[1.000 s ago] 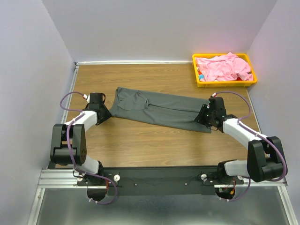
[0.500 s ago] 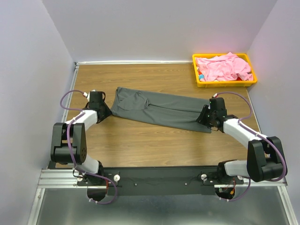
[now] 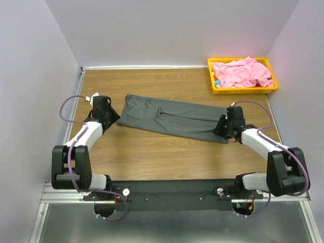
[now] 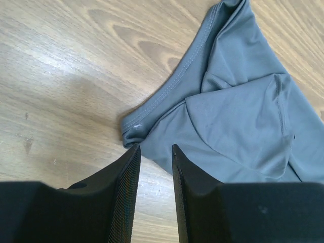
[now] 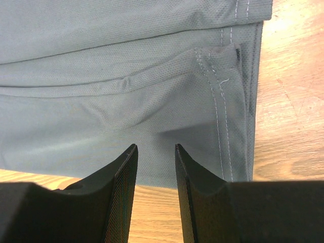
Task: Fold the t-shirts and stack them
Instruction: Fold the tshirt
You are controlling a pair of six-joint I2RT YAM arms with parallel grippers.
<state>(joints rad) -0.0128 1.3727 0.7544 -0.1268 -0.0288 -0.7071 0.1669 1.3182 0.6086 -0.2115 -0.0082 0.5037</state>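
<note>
Pointing at opposite ends of the grey trousers (image 3: 172, 119) on the counter (image 3: 152, 152), left fingers (image 4: 126, 192) and right fingers (image 5: 121, 192) stand narrowly parted, empty.

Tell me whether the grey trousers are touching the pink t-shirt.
Apart. The top view shows the pink t-shirt heaped in the yellow tray, with bare table between the tray and the grey trousers.

No readable text or markings.
</note>
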